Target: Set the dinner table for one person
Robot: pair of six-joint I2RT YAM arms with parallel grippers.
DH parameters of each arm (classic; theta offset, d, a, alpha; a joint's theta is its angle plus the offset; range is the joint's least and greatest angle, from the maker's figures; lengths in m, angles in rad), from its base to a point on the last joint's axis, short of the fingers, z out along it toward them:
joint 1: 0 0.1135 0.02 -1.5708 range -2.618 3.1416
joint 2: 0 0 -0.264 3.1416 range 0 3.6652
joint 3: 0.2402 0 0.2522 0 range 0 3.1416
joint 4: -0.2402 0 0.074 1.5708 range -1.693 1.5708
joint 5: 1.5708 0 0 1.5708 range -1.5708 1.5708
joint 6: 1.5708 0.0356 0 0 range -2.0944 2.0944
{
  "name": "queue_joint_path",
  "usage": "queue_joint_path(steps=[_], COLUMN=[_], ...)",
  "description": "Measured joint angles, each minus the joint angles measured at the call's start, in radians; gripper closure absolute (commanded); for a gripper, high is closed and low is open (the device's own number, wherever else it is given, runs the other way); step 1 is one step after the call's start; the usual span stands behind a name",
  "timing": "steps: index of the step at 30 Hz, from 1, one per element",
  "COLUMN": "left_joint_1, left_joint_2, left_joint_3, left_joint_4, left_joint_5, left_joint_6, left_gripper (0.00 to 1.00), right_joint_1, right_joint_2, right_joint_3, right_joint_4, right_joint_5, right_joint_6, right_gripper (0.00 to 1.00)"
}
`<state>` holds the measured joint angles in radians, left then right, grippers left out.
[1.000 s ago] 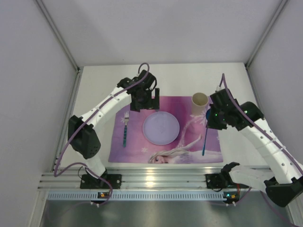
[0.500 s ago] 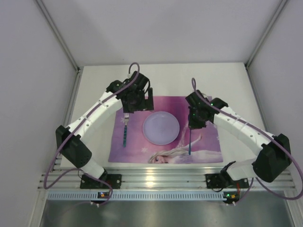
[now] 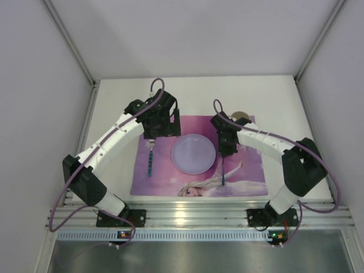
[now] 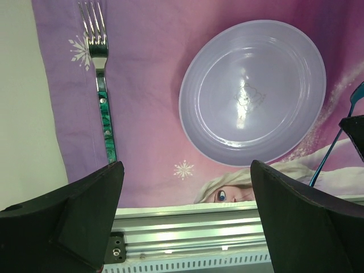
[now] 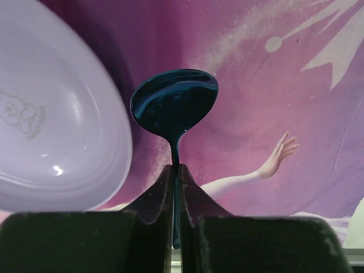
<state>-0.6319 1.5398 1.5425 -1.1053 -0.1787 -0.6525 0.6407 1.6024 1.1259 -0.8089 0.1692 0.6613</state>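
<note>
Over the last second the right pincer has swung inward from the mat's outer edge. It is clenched on the handle of the slim dark-blue metallic spoon, whose bowl points away from the fingers. Below and just left of this pincer lies the round lilac plastic plate. Under the spoon is the purple-pink cartoon-princess placemat. I cannot tell whether the spoon touches it yet.

The left pincer has drifted sideways off the plate's far rim. Its fingers are spread wide with nothing between them. The steel fork with a green handle lies flat below it, toward its left finger.

The beige cup peeks out behind the right arm. Everything sits on the large matte white rectangular surface under both pincers.

Fork and plate look placed, so laying the spoon beside the plate is probably the step in hand, and the setting seems nearly complete.
</note>
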Motion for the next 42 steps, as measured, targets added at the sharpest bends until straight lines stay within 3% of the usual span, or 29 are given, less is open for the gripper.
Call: queue_joint_path(steps=[15, 18, 19, 22, 30, 33, 34, 36, 38, 42], left_joint_1=[0.0, 0.0, 0.002, 0.004, 0.01, 0.011, 0.012, 0.013, 0.015, 0.016], left_joint_2=[0.001, 0.002, 0.003, 0.006, 0.008, 0.008, 0.008, 0.008, 0.008, 0.007], left_joint_3=[0.0, 0.0, 0.0, 0.0, 0.0, 0.0, 0.0, 0.0, 0.0, 0.0], left_joint_4=[0.0, 0.0, 0.0, 0.0, 0.0, 0.0, 0.001, 0.001, 0.002, 0.006], left_joint_5=[-0.002, -0.002, -0.002, -0.002, -0.002, -0.002, -0.002, -0.002, -0.002, -0.002], left_joint_6=[0.025, 0.032, 0.035, 0.045, 0.058, 0.061, 0.062, 0.064, 0.064, 0.064], left_gripper=[0.02, 0.02, 0.02, 0.02, 0.02, 0.02, 0.02, 0.02, 0.02, 0.02], right_joint_1=[0.0, 0.0, 0.0, 0.0, 0.002, 0.014, 0.025, 0.054, 0.091, 0.194], right_joint_2=[0.109, 0.128, 0.135, 0.15, 0.15, 0.132, 0.115, 0.062, -0.014, -0.251], right_joint_3=[0.076, 0.102, 0.113, 0.134, 0.163, 0.192, 0.203, 0.226, 0.24, 0.221], right_joint_4=[-0.006, -0.011, -0.013, -0.022, -0.052, -0.084, -0.096, -0.11, -0.111, -0.094], right_joint_5=[0.1, 0.114, 0.119, 0.13, 0.145, 0.152, 0.154, 0.157, 0.161, 0.174], right_joint_6=[-0.004, -0.004, -0.003, -0.005, -0.006, -0.007, -0.01, -0.022, -0.037, -0.068], right_gripper=[1.0, 0.87, 0.72, 0.6, 0.53, 0.45, 0.39, 0.33, 0.22, 0.12])
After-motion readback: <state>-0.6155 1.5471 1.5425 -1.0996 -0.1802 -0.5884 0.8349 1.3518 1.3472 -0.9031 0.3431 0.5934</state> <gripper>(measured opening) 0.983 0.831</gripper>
